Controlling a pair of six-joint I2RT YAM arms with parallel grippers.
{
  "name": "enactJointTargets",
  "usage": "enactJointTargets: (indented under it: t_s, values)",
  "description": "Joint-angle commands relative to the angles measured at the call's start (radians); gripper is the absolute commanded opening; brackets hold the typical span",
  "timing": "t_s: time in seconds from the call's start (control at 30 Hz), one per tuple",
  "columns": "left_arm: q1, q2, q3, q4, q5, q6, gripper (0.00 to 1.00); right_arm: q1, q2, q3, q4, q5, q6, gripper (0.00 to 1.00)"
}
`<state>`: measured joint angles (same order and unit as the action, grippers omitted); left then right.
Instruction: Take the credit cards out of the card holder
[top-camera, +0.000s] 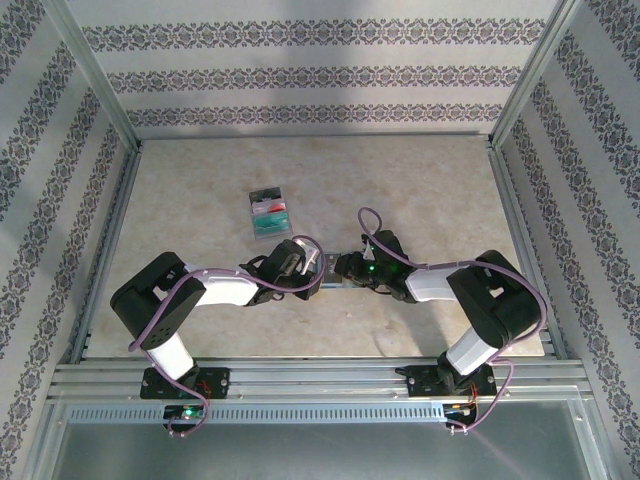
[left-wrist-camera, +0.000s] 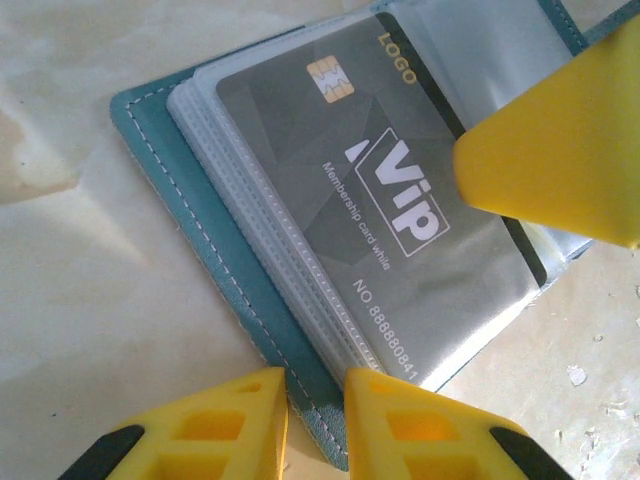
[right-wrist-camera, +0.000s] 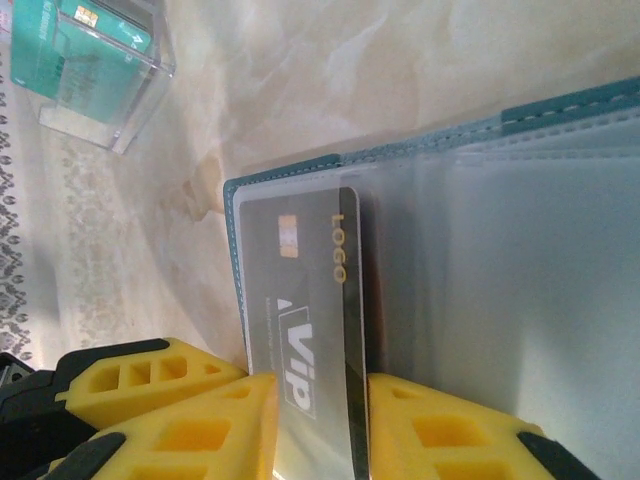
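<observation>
The teal card holder (left-wrist-camera: 190, 220) lies open on the table, its clear sleeves fanned out. A dark grey credit card (left-wrist-camera: 350, 200) marked VIP sits in the top sleeve. My left gripper (left-wrist-camera: 315, 385) is part open at the near edge of the holder's teal cover. One yellow finger (left-wrist-camera: 550, 160) of the right gripper rests on the card's far end. In the right wrist view, my right gripper (right-wrist-camera: 320, 385) is part open around the grey credit card (right-wrist-camera: 300, 290), with the card holder (right-wrist-camera: 560, 108) spread behind it. From above, the left gripper (top-camera: 303, 264) and right gripper (top-camera: 350, 268) meet mid-table.
A clear plastic box (top-camera: 270, 212) with teal and red cards in it stands just beyond the grippers, at the upper left in the right wrist view (right-wrist-camera: 100, 80). Metal rails and patterned walls bound the beige table (top-camera: 430, 190).
</observation>
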<state>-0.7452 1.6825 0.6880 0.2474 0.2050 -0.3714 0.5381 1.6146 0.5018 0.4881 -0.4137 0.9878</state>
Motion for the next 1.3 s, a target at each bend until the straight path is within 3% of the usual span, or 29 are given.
enactJointTargets:
  t_s: [0.0,0.33,0.87,1.27]
  values:
    - [-0.022,0.016,0.025,0.009,0.020,-0.012,0.23,0.008,0.012,-0.016,0.108,-0.074,0.023,0.27]
    - [-0.022,0.022,0.025,-0.025,-0.021,-0.028,0.19,-0.045,-0.063,-0.071,0.142,-0.099,0.032,0.21]
    - [-0.022,0.023,0.027,-0.030,-0.030,-0.037,0.16,-0.095,-0.056,-0.115,0.239,-0.127,0.074,0.11]
    - [-0.022,0.028,0.038,-0.037,-0.030,-0.036,0.15,-0.122,-0.069,-0.121,0.237,-0.142,0.075,0.16]
